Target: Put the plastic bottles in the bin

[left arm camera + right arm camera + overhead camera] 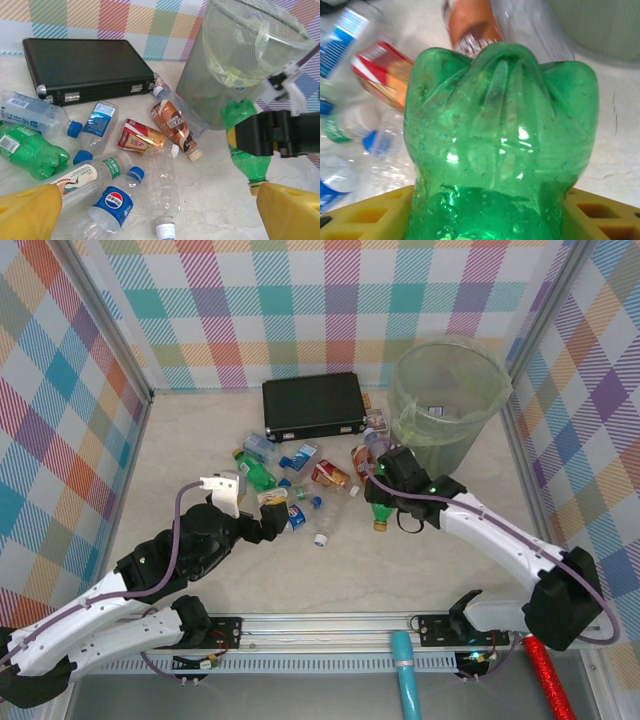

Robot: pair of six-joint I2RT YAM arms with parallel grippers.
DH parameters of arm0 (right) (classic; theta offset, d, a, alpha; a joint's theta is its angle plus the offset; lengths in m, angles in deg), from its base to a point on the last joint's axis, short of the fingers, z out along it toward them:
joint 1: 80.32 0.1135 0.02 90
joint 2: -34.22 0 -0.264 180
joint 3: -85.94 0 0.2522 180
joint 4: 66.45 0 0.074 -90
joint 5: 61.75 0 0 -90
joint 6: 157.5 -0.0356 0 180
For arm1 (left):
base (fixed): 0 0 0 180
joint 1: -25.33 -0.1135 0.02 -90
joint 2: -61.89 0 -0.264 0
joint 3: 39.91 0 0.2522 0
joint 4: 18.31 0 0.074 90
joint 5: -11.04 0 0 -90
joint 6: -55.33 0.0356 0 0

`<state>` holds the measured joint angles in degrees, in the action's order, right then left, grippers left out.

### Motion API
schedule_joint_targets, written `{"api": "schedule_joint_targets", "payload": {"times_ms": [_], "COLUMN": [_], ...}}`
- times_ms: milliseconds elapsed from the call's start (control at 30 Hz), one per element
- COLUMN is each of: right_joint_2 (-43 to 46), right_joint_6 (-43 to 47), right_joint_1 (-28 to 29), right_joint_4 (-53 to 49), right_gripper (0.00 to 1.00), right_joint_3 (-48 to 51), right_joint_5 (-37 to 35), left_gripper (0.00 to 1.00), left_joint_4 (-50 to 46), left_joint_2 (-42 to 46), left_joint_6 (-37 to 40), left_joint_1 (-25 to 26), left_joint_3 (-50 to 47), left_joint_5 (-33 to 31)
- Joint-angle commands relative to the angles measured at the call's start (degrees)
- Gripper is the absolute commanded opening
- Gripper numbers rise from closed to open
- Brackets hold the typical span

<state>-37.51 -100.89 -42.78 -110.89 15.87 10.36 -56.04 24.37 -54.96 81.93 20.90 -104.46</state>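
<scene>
- Clearance: bare marbled table [190,440] lies open to the left of the pile and along the near edge. Checked walls [300,310] close the left, far and right sides.
- Bin [448,400] stands in the far right corner, its rim close to the right wall. It is round and translucent pale green, lined with a thin crinkled bag, and its mouth is unobstructed from above.
- Black case [313,406] is flat and hard-edged with metal corners. It lies just left of the bin, near the far wall.
- Plastic bottles [300,490] lie scattered mid-table on the near side of the case. They include clear ribbed ones with blue caps, one green one, and brown- and red-labelled ones; several touch.
- Right gripper [385,485] is clamped on a green bottle [500,140], which is glossy, with its lobed base up and neck down. The bottle is just on the near side of the bin, outside it.
- Left gripper [159,220] is spread wide and grasps nothing. Its yellow fingertips [27,210] sit either side of the nearest bottles.
</scene>
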Motion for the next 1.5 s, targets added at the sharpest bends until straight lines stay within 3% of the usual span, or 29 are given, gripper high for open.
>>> {"api": "schedule_joint_targets", "payload": {"times_ms": [0,233,500,667,1000,1233,1467], "right_joint_2": [3.9,9.1,5.7,1.4,-2.9,-10.0,-16.0], "right_joint_6": [3.7,12.2,26.2,29.2,30.0,26.6,26.9], "right_joint_1": [1.0,1.0,-0.7,-6.9,-20.4,-30.3,-35.2], "right_joint_4": [-1.9,1.4,5.1,7.7,20.6,21.4,20.0], "right_gripper": [0.60,0.57,0.55,0.55,0.55,0.54,0.55], "right_joint_3": [-4.2,-10.8,-24.3,-30.3,-29.9,-33.5,-36.7], "right_joint_5": [-2.3,-2.8,-7.0,-7.2,-6.6,-3.7,-3.1], "left_gripper": [1.00,1.00,1.00,1.00,1.00,1.00,1.00], "left_joint_4": [0.2,0.7,0.0,-0.1,-0.4,-1.2,-2.4], "left_joint_2": [-0.2,-0.7,-1.2,-1.4,-0.2,0.7,2.6], "left_joint_6": [-0.5,-0.4,-0.3,0.2,1.0,1.1,1.1], "left_joint_1": [0.4,0.4,0.4,0.4,0.4,0.4,0.4], "left_joint_3": [2.6,4.3,5.8,6.3,5.8,5.2,4.5], "left_joint_5": [-2.4,-2.7,0.2,2.2,1.1,0.6,-0.2]}}
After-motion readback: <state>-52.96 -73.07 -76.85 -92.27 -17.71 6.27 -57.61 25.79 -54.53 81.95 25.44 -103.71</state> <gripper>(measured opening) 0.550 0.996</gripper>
